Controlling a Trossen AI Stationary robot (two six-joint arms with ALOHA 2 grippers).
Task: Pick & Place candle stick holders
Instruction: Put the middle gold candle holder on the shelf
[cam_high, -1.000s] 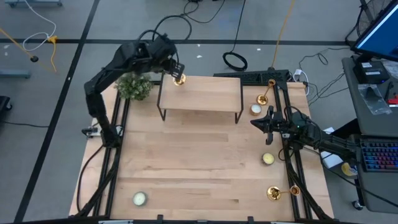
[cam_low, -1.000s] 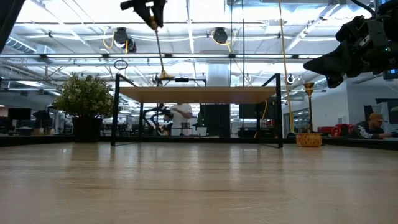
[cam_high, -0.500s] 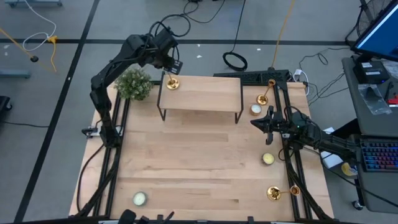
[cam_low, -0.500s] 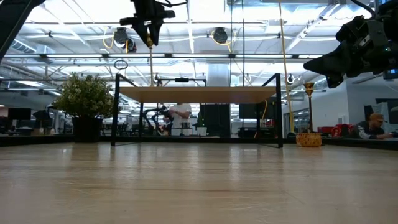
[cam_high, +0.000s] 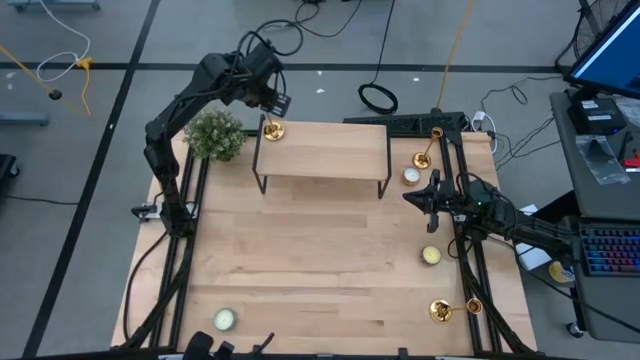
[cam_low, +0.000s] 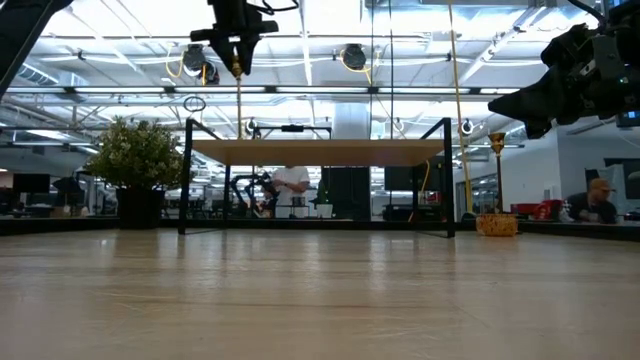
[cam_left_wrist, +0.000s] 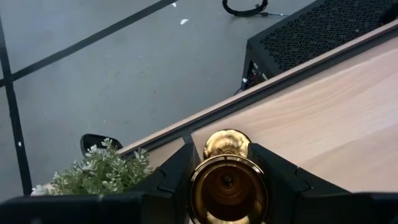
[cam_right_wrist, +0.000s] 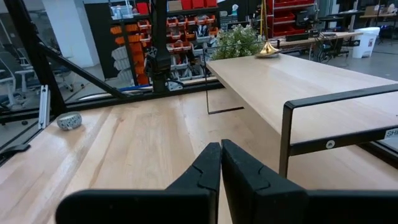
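Note:
My left gripper holds a gold candlestick that stands upright at the far left corner of the small raised wooden table. Its round base is on the table top. A second candlestick stands at the far right, also seen in the low view. A third stands at the near right. My right gripper is shut and empty, hovering by the table's right edge. My left gripper pinches the candlestick's top cup between its two fingers, one on each side of the rim. The fingers come from above, pointing down. The candlestick stands upright below them, its base on the raised table's corner.
A small green plant stands just left of the raised table. Short round candles lie at the far right, the right edge and the near left. The main table's middle is bare wood.
My left gripper has gone down and a little toward the table's left edge with the candlestick. The candlestick hung tilted above the raised table; it now stands upright with its base on the far left corner. In the last half second it has hardly moved.

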